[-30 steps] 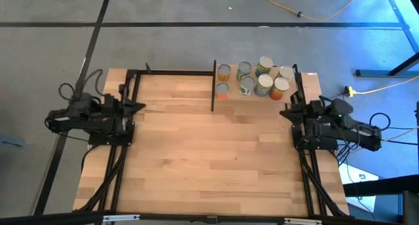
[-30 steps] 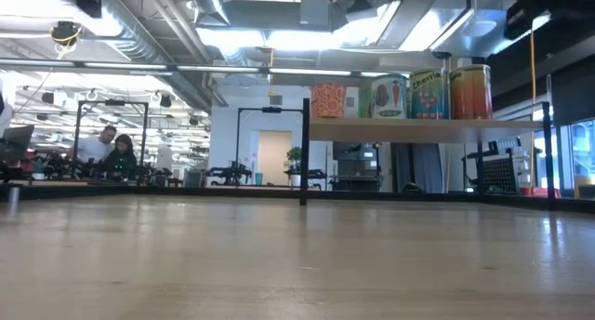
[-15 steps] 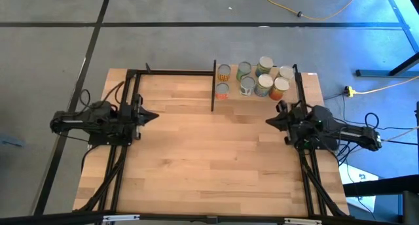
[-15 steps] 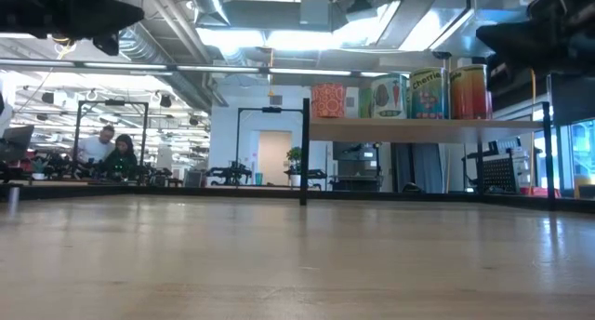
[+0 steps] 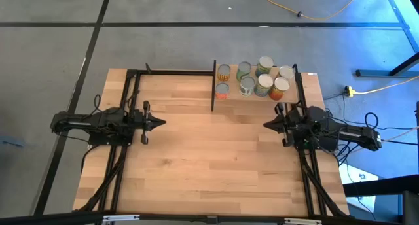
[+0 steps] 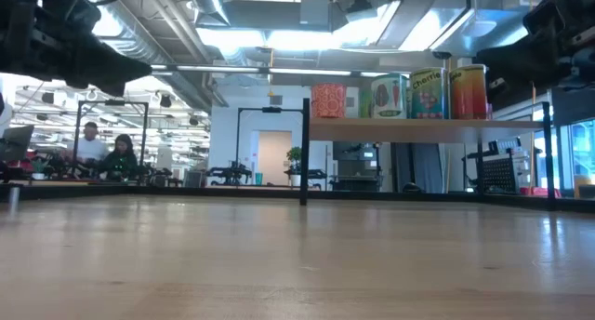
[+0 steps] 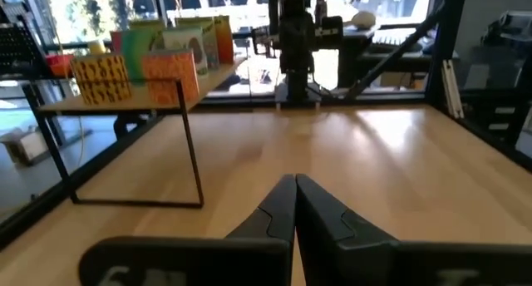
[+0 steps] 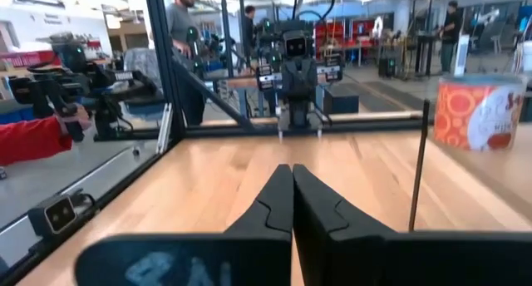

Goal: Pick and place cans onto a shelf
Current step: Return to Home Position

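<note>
Left gripper (image 5: 162,122): fingers pressed together, empty, over the tabletop's (image 5: 209,163) left side. Right gripper (image 5: 266,125): likewise closed and empty, just in front of the shelf (image 6: 418,129). Cans (image 5: 264,86): eight tins, pale lids, orange, green and yellow labels, clustered upright on the shelf. Since half a second before, the left gripper had reached farther inward; the right had barely shifted.

shelf (image 6: 418,127): light wood, matt | posts (image 6: 305,153): black metal | cans (image 5: 264,85): silvery metal lids

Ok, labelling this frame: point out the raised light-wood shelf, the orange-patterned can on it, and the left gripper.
Raised light-wood shelf (image 6: 418,129): low view, front edge.
Orange-patterned can (image 6: 328,100): low view, its label.
Left gripper (image 7: 295,183): left wrist view, between shut fingertips.
</note>
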Robot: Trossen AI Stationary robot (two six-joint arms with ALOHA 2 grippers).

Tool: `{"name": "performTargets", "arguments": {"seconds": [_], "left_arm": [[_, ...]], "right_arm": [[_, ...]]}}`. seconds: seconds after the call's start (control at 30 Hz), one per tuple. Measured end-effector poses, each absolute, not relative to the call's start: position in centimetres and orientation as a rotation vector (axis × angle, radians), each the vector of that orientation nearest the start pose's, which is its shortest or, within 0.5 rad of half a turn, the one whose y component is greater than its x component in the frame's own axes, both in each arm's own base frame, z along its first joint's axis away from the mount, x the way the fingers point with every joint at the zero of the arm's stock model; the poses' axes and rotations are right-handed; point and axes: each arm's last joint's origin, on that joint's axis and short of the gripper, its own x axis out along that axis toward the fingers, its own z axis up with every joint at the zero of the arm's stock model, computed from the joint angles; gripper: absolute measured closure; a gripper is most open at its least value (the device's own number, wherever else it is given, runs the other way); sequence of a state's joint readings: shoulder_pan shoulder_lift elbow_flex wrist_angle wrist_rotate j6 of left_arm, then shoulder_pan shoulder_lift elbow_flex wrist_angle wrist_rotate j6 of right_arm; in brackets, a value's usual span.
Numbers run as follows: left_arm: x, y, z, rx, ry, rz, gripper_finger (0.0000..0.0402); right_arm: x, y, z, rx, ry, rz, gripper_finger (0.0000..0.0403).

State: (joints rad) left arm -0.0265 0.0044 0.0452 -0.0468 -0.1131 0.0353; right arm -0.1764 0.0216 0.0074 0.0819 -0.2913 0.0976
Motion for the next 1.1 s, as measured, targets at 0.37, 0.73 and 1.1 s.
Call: {"name": "performTargets", "arguments": {"seconds": [0.37, 0.73, 1.1], "left_arm": [[9.7, -0.2, 16.8, 0.056, 0.001, -0.018, 0.0399], [9.7, -0.1, 16.9, 0.097, -0.001, 0.029, 0.04], [9.7, -0.1, 16.9, 0.098, -0.001, 0.031, 0.0399]], "right_arm": [[10.0, -0.9, 16.7, 0.019, 0.0, 0.114, 0.0397], [10.7, -1.3, 15.7, 0.096, 0.115, 0.025, 0.0392], [10.7, -1.3, 16.0, 0.112, 0.083, 0.023, 0.0392]]}}
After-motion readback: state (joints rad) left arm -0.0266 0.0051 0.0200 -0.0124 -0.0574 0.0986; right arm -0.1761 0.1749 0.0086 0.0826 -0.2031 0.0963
